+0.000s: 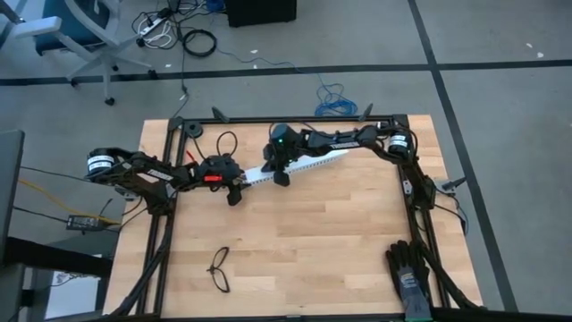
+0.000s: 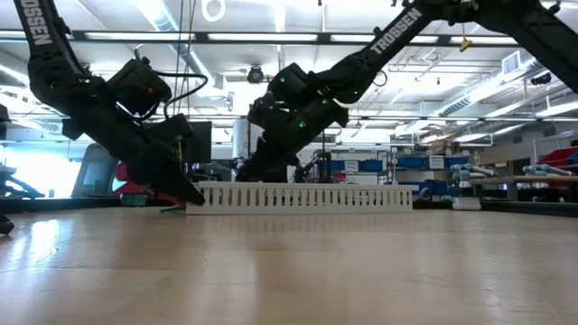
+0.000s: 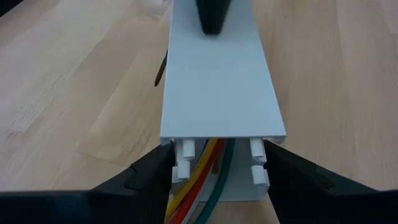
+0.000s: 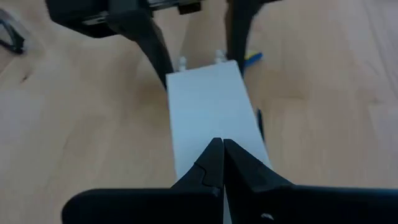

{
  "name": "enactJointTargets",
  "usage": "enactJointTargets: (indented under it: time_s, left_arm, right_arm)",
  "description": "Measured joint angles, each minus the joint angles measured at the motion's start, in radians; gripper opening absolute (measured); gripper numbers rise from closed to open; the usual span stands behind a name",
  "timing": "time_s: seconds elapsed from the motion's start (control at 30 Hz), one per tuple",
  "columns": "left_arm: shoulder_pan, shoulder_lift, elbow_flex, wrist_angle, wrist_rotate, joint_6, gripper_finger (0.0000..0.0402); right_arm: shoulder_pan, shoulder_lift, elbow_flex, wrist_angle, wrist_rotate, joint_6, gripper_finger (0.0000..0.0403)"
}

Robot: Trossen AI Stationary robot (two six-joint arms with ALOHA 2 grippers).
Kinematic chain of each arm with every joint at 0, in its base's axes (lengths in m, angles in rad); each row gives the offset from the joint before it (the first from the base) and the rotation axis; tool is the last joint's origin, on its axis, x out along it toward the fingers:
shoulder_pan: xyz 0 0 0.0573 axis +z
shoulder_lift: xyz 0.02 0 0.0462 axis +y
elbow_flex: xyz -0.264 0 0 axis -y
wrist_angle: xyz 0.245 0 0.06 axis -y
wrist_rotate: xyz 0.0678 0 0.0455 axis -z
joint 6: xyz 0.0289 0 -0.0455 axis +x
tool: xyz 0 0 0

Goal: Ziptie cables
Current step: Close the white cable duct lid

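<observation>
High view: in the upper middle of the frame, the left end effector (image 1: 237,190) grasps one end of a white slotted duct (image 1: 299,165) on the counter (image 1: 313,250); the right end effector (image 1: 280,174), clenched, presses its top. Glasses (image 1: 219,270) lie lower left, gloves (image 1: 411,273) lower right.

Left wrist view: the cables (image 3: 202,180) run inside the duct, at bottom centre. A thin dark strip, perhaps the ziptie (image 3: 161,67), lies beside it.

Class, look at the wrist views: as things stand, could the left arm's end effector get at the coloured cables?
Probably not directly. The cables lie inside the white slotted duct, under its cover, and the left end effector straddles the duct's end from outside. Only the wire ends show there.
</observation>
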Motion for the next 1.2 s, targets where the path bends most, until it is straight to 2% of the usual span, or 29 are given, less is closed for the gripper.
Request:
enactJointTargets:
  time_s: [0.27,0.53,0.7,0.97,1.2]
  left_arm:
    - [0.000,0.001,0.002,0.013,-0.008,0.024,0.0230]
    - [0.000,0.000,0.003,-0.005,-0.009,0.023,0.0230]
    - [0.000,0.000,0.003,-0.005,-0.009,0.023,0.0230]
    - [0.000,-0.001,0.002,-0.006,-0.008,0.020,0.0230]
    - [0.000,0.000,0.002,-0.006,-0.006,0.023,0.0230]
  right_arm:
    - [0.005,-0.030,0.005,0.024,-0.020,-0.003,0.0000]
    - [-0.039,-0.176,-0.056,-0.122,0.064,-0.019,0.0000]
    - [-0.078,-0.175,-0.104,-0.237,0.096,0.005,0.0000]
    - [-0.031,-0.097,-0.108,-0.003,0.052,0.008,0.0000]
    - [-0.023,-0.103,-0.109,0.060,0.031,0.007,0.0000]
